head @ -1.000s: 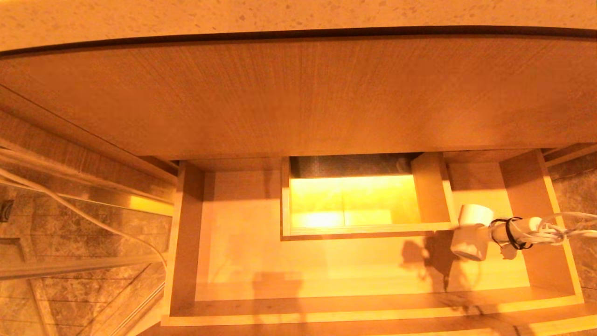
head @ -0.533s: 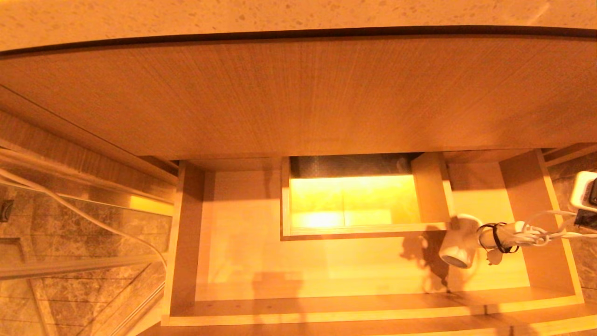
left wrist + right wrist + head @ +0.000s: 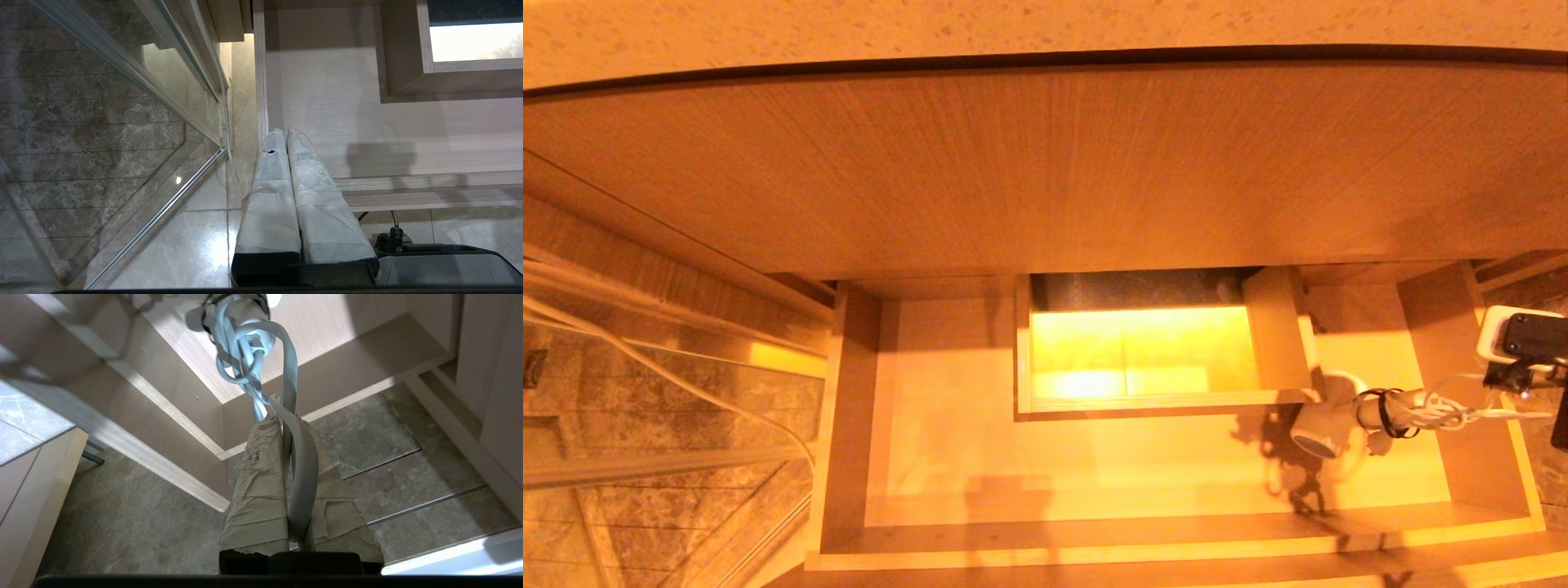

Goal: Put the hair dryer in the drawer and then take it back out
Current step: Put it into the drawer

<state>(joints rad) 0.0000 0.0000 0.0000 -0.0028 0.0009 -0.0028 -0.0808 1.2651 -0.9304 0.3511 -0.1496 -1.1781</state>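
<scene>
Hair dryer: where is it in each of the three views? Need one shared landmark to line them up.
Head view: hair dryer low in the right part of the drawer, beside the boxed cut-out.
Left wrist view: not in it.
Right wrist view: only its cord-wrapped handle end at the top edge.
Shared landmark: the drawer's front rail.

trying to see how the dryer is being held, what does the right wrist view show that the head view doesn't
Only the right wrist view shows the grip: the right gripper is shut on the hair dryer's white cord, which runs between its taped fingers up to the bundled handle end. Only the head view shows the whole hair dryer, hanging over the right part of the open drawer beside the boxed cut-out, dark mesh end tilted down. Both show the cord bundle, the drawer's wood interior and the stone floor.
</scene>
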